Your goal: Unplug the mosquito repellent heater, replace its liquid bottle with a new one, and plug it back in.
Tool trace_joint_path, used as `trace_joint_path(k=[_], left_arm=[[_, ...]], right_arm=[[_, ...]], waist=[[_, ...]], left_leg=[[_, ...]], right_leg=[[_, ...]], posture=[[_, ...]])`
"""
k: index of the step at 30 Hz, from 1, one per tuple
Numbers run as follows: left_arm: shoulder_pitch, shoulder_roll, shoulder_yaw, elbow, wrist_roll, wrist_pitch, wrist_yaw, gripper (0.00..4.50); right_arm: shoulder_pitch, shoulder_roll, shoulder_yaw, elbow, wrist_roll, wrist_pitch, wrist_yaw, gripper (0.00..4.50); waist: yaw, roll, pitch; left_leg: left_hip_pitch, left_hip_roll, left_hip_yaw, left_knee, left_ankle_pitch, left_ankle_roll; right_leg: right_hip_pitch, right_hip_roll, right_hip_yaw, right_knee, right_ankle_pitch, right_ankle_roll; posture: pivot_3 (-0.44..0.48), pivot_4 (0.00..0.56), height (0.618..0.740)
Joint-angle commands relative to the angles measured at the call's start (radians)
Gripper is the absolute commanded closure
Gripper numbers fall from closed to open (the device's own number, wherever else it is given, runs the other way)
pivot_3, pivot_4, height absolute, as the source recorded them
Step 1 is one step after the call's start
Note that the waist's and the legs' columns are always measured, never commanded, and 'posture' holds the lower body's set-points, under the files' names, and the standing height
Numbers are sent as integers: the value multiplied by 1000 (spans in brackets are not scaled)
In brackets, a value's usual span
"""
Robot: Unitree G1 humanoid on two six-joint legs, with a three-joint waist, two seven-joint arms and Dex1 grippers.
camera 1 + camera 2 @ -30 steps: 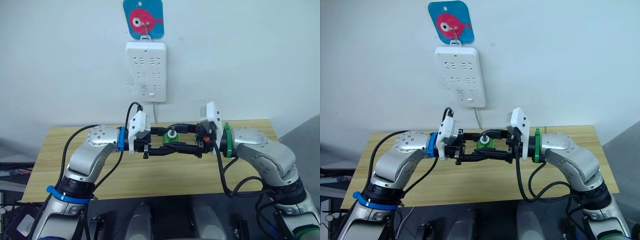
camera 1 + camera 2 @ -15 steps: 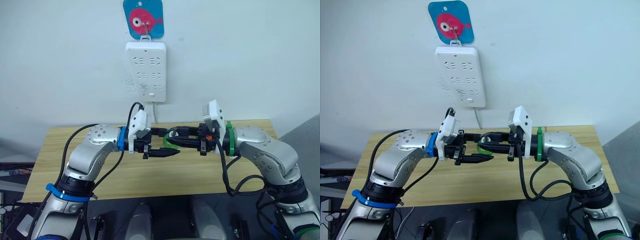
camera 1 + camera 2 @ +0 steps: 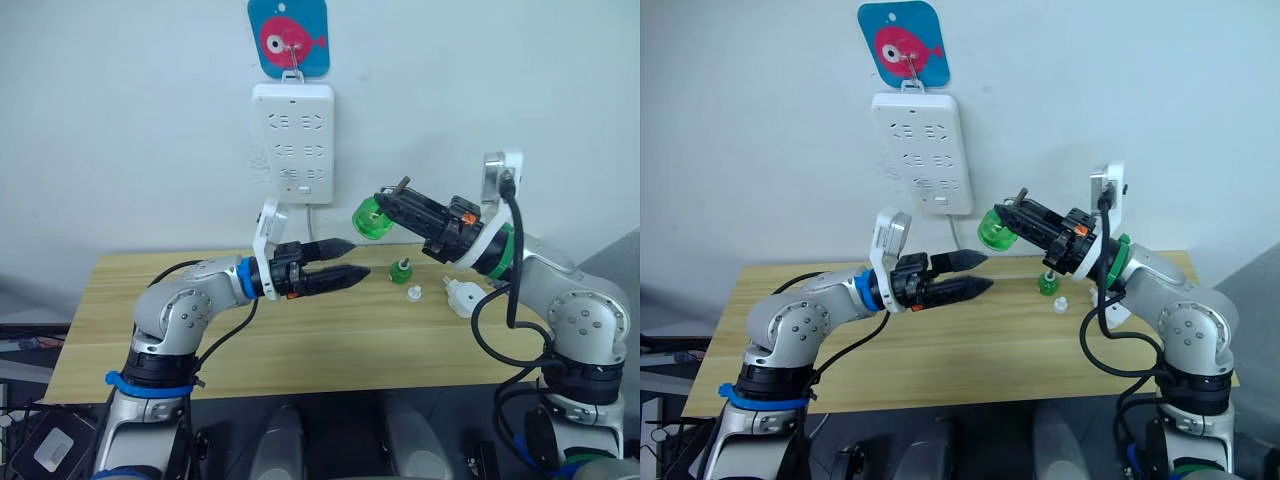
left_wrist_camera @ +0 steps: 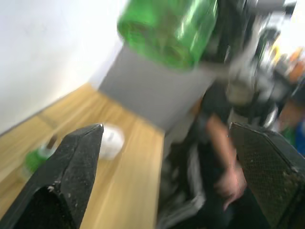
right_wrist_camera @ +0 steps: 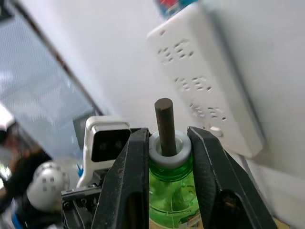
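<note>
The power strip [image 3: 292, 143] hangs on the wall behind the table [image 3: 200, 345], under a fish hook tag [image 3: 288, 37]. The right gripper [image 3: 392, 207] holds a liquid bottle [image 3: 371, 219] up in the air, right of the strip. The left gripper [image 3: 345, 261] is lower, to its left. On the table sit another bottle [image 3: 400, 270], a cap [image 3: 413, 293] (just in front) and the mosquito repellent heater [image 3: 460, 297] to their right.

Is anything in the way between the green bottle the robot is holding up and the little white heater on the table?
Nothing visible blocks it. The right pincer holds the green bottle in the air; the heater lies on the table below it, beside a small bottle and white cap.
</note>
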Motion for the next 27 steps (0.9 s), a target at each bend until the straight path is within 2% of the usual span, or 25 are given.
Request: trace_joint_path(k=[1, 5, 11, 18, 27], left_arm=[[-34, -63, 78, -36, -160, 68, 151, 0], [-50, -120, 109, -45, -271, 91, 273, 0], [-85, -190, 127, -41, -401, 74, 456, 0], [-107, -233, 117, -28, -525, 43, 582, 0], [-88, -207, 111, -1, -611, 29, 606, 0]], right_arm=[[18, 44, -42, -35, 239, -45, -208, 3664], [26, 73, -32, -31, 397, -120, -368, 3664], [26, 73, 5, -27, 587, -212, -498, 3664], [30, 46, 58, -42, 639, -267, -531, 3664], [50, 24, 92, -59, 644, -303, -513, 3664]], waist=[[-7, 0, 0], [-19, 0, 0], [-20, 0, 0], [-19, 0, 0], [-19, 0, 0]], left_leg=[[0, 0, 0, 0, 0, 0], [0, 0, 1, 0, 0, 0], [0, 0, 1, 0, 0, 0], [0, 0, 2, 0, 0, 0], [0, -1, 2, 0, 0, -1]], right_leg=[[0, 0, 0, 0, 0, 0], [0, 0, 1, 1, 0, 0], [0, 0, 1, 1, 0, 0], [0, 1, 1, 0, 0, 0], [0, 1, 2, 0, 0, 0]], posture=[[-151, 222, 734], [-151, 221, 734], [-147, 220, 734], [-149, 219, 734], [-154, 219, 734]])
